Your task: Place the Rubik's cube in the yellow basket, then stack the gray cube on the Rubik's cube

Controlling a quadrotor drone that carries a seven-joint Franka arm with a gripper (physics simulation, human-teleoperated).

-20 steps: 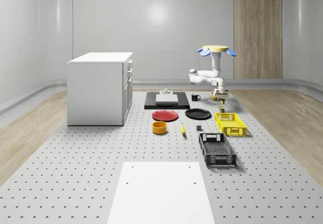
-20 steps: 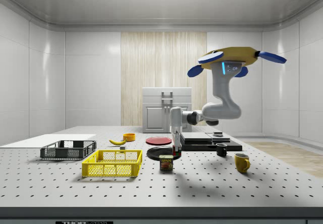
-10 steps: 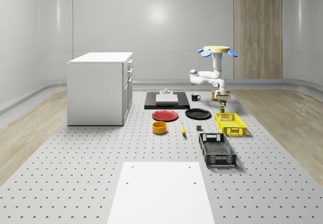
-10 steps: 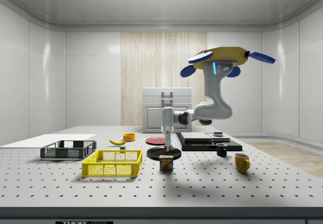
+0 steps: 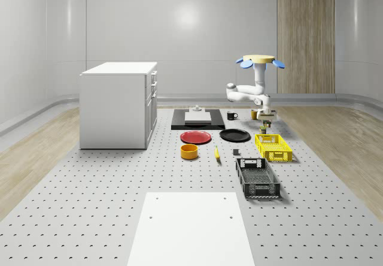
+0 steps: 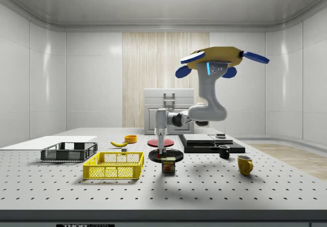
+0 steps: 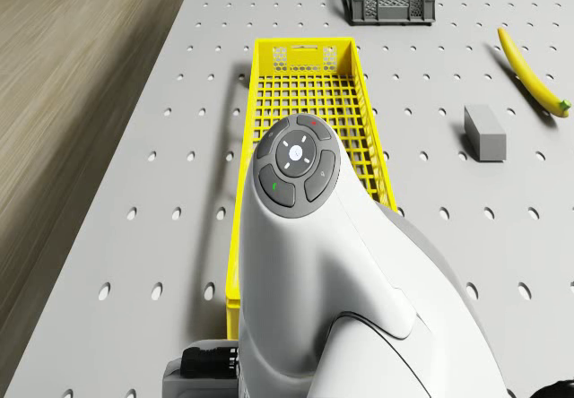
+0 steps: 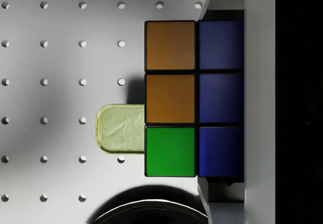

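Yellow basket (image 6: 113, 165) lies on the table toward the side view's left of the gripper (image 6: 162, 151), long axis lengthwise. We find the fingers clamped on the Rubik's cube (image 8: 194, 99), carried above a tin (image 6: 168, 165); the drone (image 6: 217, 61) hovers beyond.

Rubik's cube (image 8: 194, 99) partly behind jaws
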